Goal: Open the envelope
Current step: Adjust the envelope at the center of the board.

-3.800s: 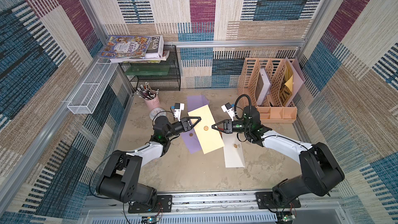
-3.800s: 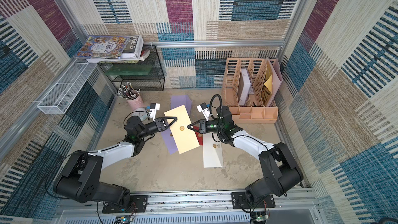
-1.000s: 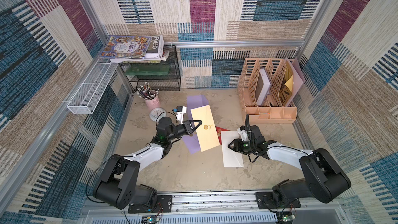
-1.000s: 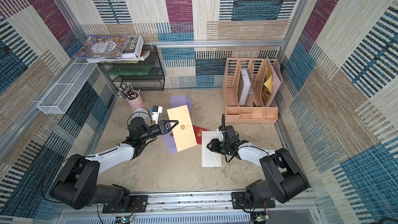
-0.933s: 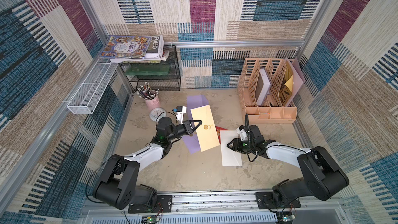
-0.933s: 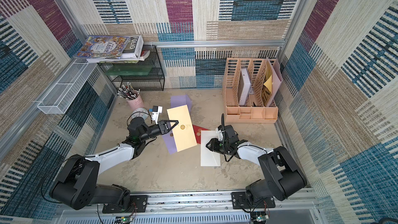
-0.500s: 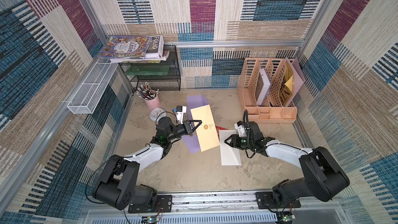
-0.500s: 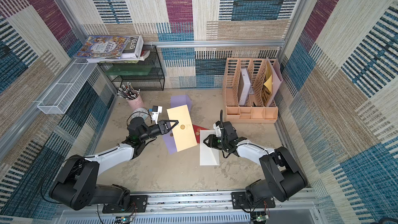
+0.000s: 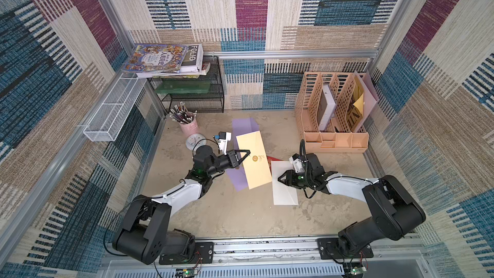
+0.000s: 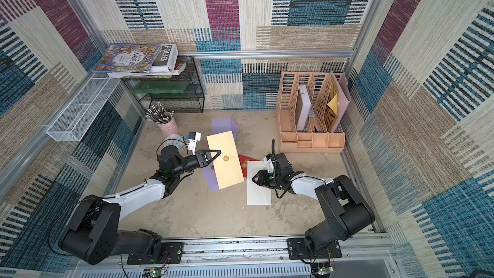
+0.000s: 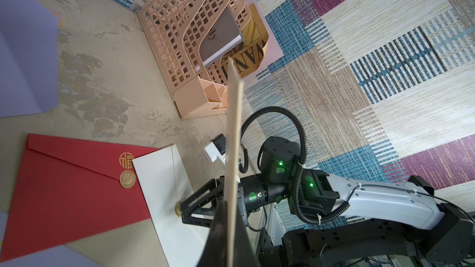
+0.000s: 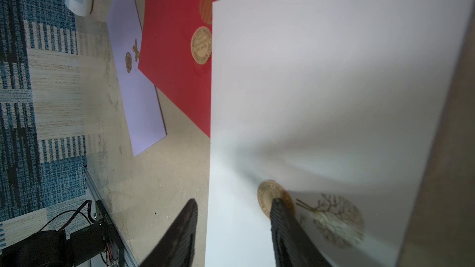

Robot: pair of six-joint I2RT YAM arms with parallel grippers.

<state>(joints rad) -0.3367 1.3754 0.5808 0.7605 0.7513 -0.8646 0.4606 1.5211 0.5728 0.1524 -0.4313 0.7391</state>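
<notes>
Right gripper [image 9: 279, 178] just slid to white envelope [image 9: 285, 193] gold seal [image 12: 266, 191], half open, gripping nothing. Left gripper [image 9: 247, 152] pinching cream envelope [image 9: 256, 172]. Flap-peel next, probably.

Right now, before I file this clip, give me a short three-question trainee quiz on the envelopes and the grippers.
1. True or false: the left gripper is shut on the cream envelope.
2. Which envelope lies partly under the white envelope? A) purple B) red C) cream
3. Fill in: one fingertip of the open right gripper is at the white envelope's round gold ____.

Key: 1 true; 2 B, the red envelope; 3 seal.
</notes>
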